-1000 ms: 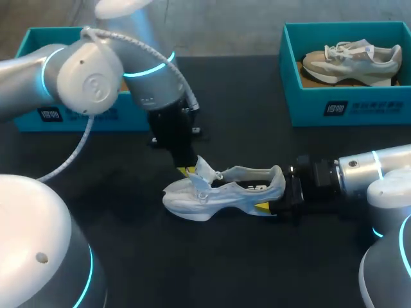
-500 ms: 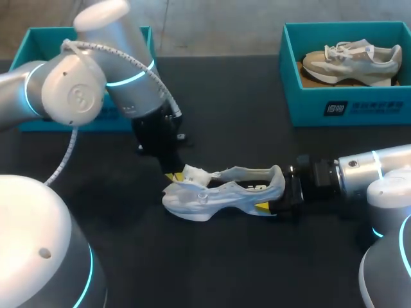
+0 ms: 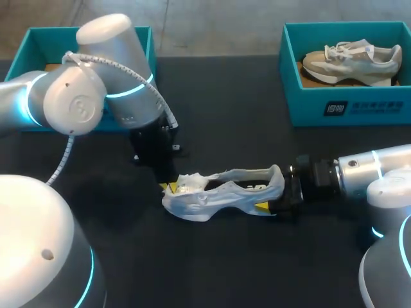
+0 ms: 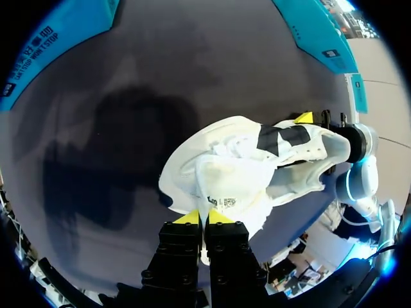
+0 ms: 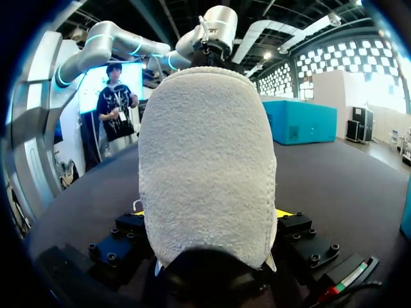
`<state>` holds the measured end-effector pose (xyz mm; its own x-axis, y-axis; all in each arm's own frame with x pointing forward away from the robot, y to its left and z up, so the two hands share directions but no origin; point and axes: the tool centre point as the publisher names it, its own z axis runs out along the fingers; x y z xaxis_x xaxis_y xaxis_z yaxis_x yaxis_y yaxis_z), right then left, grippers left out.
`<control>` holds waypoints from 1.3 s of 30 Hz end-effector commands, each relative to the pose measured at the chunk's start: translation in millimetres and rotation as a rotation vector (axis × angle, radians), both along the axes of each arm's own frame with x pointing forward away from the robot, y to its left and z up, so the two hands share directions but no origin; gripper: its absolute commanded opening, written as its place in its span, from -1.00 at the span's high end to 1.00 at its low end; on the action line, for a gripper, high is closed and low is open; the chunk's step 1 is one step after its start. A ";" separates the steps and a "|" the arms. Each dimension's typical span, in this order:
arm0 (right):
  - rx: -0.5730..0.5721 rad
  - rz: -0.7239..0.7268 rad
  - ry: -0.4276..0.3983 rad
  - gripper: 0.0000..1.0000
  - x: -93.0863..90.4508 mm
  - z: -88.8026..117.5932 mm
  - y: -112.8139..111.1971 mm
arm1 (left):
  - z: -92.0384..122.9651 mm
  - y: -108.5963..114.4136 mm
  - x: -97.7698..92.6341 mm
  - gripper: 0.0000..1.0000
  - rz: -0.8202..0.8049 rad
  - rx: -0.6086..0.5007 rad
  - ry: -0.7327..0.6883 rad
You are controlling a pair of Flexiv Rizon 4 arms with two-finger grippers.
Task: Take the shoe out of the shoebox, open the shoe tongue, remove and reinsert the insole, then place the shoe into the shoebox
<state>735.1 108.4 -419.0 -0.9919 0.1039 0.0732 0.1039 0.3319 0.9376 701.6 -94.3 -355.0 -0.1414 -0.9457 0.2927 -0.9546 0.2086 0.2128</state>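
the white low-top sneaker [image 3: 221,191] stood upright near the middle of the black table top [image 3: 225,115], outside both boxes, toe toward the left arm and heel toward the right arm.

the left gripper [image 4: 207,217] stood at the toe end. its two yellow tips were drawn nearly together and pinched the edge of the white fabric tongue [image 4: 234,183], which was folded forward over the toe. the shoe opening behind the tongue was exposed.

the right gripper [image 3: 273,196] came in level with the table. its fingers were clamped on the sneaker's heel from two sides. in the right wrist view the textured heel filled the space between the finger blocks.

the teal cardboard shoebox at the far left [image 3: 35,38] was partly hidden behind the left arm. the teal cardboard shoebox at the far right [image 3: 347,102] held a grey and beige sneaker [image 3: 352,63]. both boxes stood well apart from the white sneaker.
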 end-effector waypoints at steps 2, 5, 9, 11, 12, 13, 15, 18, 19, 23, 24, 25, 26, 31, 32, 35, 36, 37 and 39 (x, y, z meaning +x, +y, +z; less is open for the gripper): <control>-0.003 -0.002 0.001 1.00 0.4 -1.0 -0.8 | -6.1 3.8 -0.6 1.00 0.004 0.019 -0.001; -0.003 -0.002 0.001 1.00 0.4 -1.0 -0.8 | -2.9 6.2 -1.4 0.87 0.007 0.021 -0.002; -0.003 -0.002 0.001 1.00 0.4 -1.0 -0.8 | 15.4 7.8 -0.9 0.49 -0.003 -0.006 -0.036; -0.003 -0.002 0.001 1.00 0.4 -1.0 -0.8 | 27.7 8.2 -0.4 0.28 -0.013 -0.022 -0.057; -0.003 -0.002 0.001 1.00 0.4 -1.0 -0.8 | 34.8 8.6 0.3 0.18 -0.022 -0.033 -0.063; -0.003 -0.002 0.001 1.00 0.4 -1.0 -0.8 | 41.0 8.5 0.7 0.10 -0.031 -0.037 -0.079; -0.003 -0.002 0.001 1.00 0.4 -1.0 -0.8 | 54.0 8.1 1.7 -0.22 -0.050 -0.050 -0.104; -0.003 -0.002 0.001 1.00 0.4 -1.0 -0.8 | 73.7 6.0 4.5 -0.33 -0.084 -0.069 -0.138; -0.003 -0.002 0.001 1.00 0.4 -1.0 -0.8 | 80.0 4.8 5.2 -0.31 -0.097 -0.071 -0.152; -0.003 -0.002 0.001 1.00 0.4 -1.0 -0.8 | 101.5 -2.6 6.8 -0.27 -0.152 -0.083 -0.196; -0.003 -0.002 0.001 1.00 0.4 -1.0 -0.8 | 105.7 -4.9 7.6 -0.25 -0.164 -0.089 -0.201; -0.003 -0.002 0.001 1.00 0.4 -1.0 -0.8 | 109.6 -7.3 8.7 -0.21 -0.181 -0.093 -0.204; -0.003 -0.002 0.001 1.00 0.4 -1.0 -0.8 | 113.3 -10.3 10.0 -0.15 -0.192 -0.095 -0.214; -0.003 -0.002 0.001 1.00 0.4 -1.0 -0.8 | 126.8 -24.1 15.0 0.37 -0.276 -0.088 -0.250; -0.003 -0.002 0.001 1.00 0.4 -1.0 -0.8 | 129.3 -26.8 15.9 0.51 -0.292 -0.088 -0.261; -0.003 -0.002 0.001 1.00 0.4 -1.0 -0.8 | 136.4 -33.5 16.8 1.00 -0.380 -0.082 -0.275; -0.003 -0.002 0.001 1.00 0.4 -1.0 -0.8 | 138.8 -35.6 17.3 1.00 -0.427 -0.081 -0.270; -0.003 -0.002 0.001 1.00 0.4 -1.0 -0.8 | 141.1 -37.4 18.3 1.00 -0.464 -0.080 -0.273; -0.003 -0.002 0.001 1.00 0.4 -1.0 -0.8 | 145.7 -42.2 20.2 1.00 -0.543 -0.071 -0.282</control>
